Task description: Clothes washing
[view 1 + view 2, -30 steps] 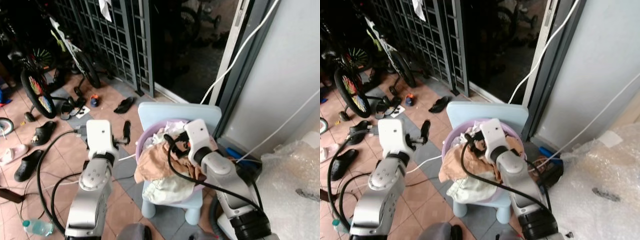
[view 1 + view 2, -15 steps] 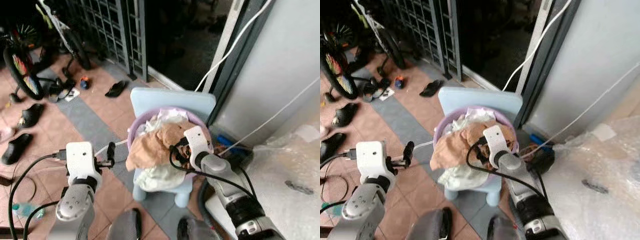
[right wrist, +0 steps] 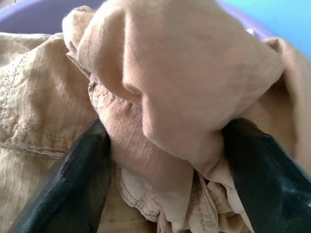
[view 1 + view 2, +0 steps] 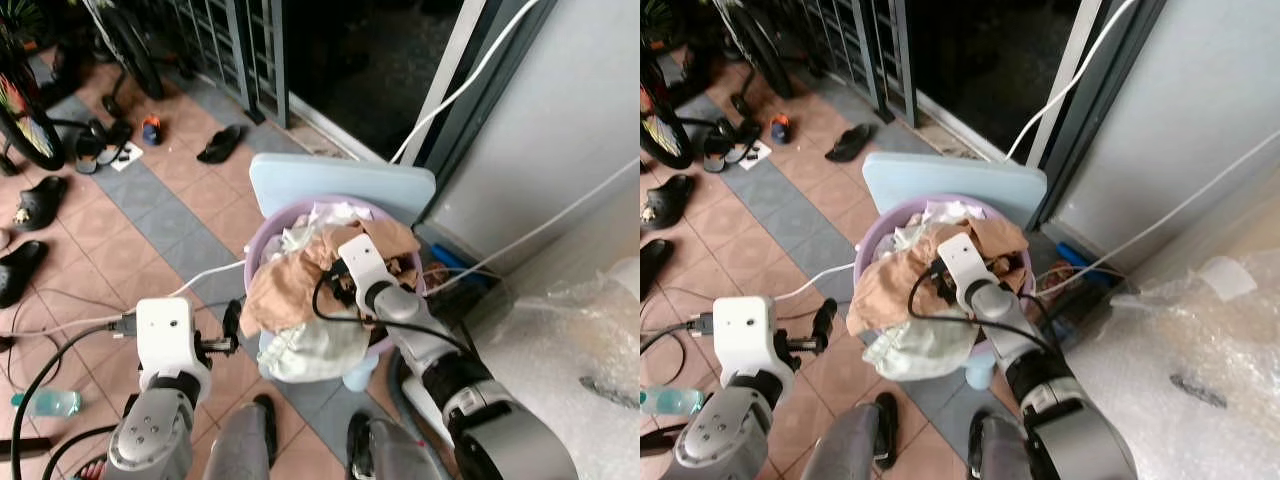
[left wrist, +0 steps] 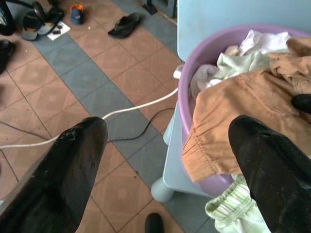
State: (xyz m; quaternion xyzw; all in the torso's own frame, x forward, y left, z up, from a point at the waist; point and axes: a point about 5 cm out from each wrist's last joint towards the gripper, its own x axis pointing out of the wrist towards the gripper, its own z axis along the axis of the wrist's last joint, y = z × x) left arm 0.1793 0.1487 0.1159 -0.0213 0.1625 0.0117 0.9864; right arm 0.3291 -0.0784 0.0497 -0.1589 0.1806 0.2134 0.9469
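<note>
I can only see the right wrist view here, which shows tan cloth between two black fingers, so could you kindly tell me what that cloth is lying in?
Observer: The tan garment lies on top of a heap of clothes in a purple basin.
Operator: Thank you; what does the basin stand on?
Observer: It sits on a light blue plastic chair, on the tiled floor by a dark doorway.
Operator: And where is the other arm, please?
Observer: The left gripper hangs open to the basin's left, beside the chair, holding nothing.
Operator: Is any laundry spilling out?
Observer: Yes, a pale green striped garment droops over the basin's front rim, below the tan one.
</note>
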